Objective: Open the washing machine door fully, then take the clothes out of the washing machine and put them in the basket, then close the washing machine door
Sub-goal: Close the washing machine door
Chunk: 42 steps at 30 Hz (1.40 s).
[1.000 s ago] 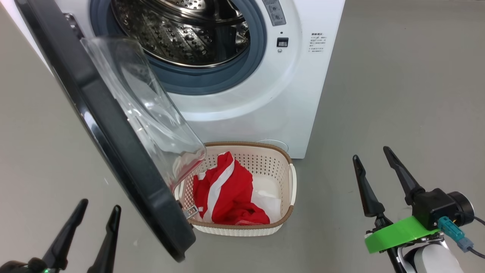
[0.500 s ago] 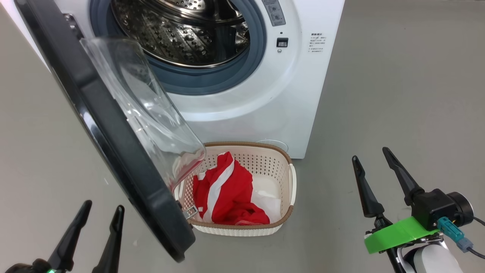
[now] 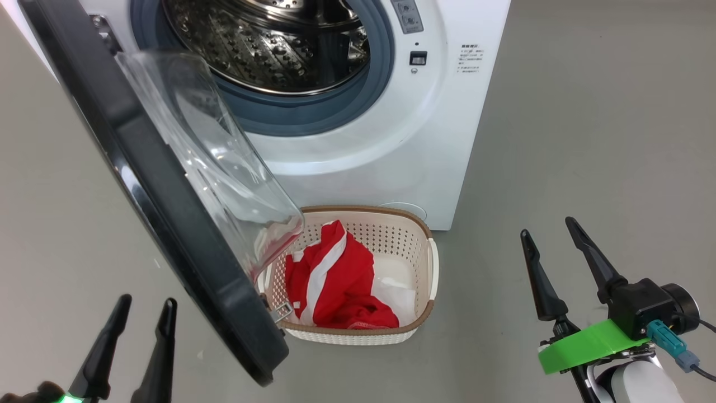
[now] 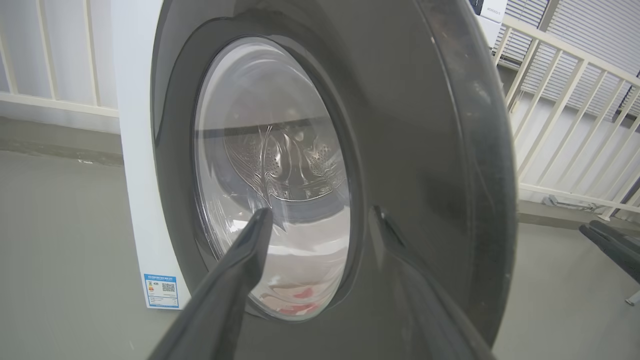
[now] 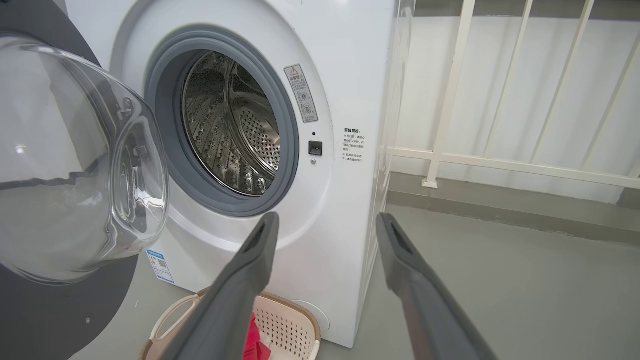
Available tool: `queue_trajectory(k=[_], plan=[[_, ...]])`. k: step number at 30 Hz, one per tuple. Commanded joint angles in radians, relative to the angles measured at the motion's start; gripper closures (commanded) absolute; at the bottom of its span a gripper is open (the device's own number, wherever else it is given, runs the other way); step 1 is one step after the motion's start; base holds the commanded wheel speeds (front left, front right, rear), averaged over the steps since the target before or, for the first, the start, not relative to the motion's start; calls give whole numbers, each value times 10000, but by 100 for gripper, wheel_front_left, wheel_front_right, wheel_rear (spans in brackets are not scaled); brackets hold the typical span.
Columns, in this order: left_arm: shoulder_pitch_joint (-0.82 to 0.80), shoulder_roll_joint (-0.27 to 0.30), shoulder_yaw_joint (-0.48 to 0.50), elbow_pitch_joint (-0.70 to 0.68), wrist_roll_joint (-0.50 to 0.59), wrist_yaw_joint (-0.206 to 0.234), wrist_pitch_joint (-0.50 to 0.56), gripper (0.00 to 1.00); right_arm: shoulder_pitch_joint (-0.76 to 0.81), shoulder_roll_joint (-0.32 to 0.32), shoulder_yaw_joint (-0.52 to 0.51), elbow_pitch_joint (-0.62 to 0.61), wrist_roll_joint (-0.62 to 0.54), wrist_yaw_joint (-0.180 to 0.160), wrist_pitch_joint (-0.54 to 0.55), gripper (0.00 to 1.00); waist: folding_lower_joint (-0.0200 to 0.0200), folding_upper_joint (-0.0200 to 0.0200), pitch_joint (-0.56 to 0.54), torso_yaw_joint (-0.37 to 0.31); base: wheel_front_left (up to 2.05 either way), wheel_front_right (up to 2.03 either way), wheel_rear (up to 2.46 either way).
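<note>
Moved since a second ago: the whole head view has slid slightly, which is the camera shifting. The left fingers have wavered a little and the right ones have kept their place. Door, basket and clothes lie as they did.
Washing machine [image 3: 391, 140]: stands on the floor facing the robot. As much of its steel drum [image 3: 268, 50] as shows looks empty.
Washing machine door [image 3: 145, 184]: swung wide on its left-side hinge. In the head view its long line runs from upper left down to the lower middle, free edge nearest the robot. The glass bowl bulges rightward and overhangs the basket's left end.
Basket [image 3: 363, 211]: on the floor just before the machine's foot, mouth up. Its long axis seems to lie along the machine's front, with a handle at each end.
Clothes [image 3: 335, 280]: heaped in the basket's left half, the white stripe slanting up toward the machine.
Left gripper [image 3: 147, 300]: spread wide and holding nothing, outside the door and facing its outer face.
Right gripper [image 3: 545, 226]: spread wide and empty, well right of the basket.
Done, by judgement: opening and unloading.
Left: closing the door.
</note>
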Motion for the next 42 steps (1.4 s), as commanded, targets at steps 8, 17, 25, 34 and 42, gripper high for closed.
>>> queue_trajectory(k=[8,17,25,34,42], plan=[[-836,88,540,-414,-1735,-55,-120,100,-166,-27,199,-250,17,62,-65,0,0,0,12,74,0,0,0],[-1484,-512,1337,-823,-6109,35,880,100,-182,-27,211,-248,17,62,-65,0,0,0,36,44,0,0,0],[-1812,-1360,2396,-1642,-10969,1422,2634,100,-187,-27,216,-264,52,62,-65,0,0,0,148,-52,0,0,0],[-2034,-1403,2810,-2089,-13316,2867,3783,100,-246,-27,213,-236,57,62,-65,0,0,0,214,-109,0,0,0],[-2142,-1119,2273,-2530,-13279,3316,4313,100,-274,-27,260,-179,213,62,-65,0,0,0,245,-207,0,0,0]])
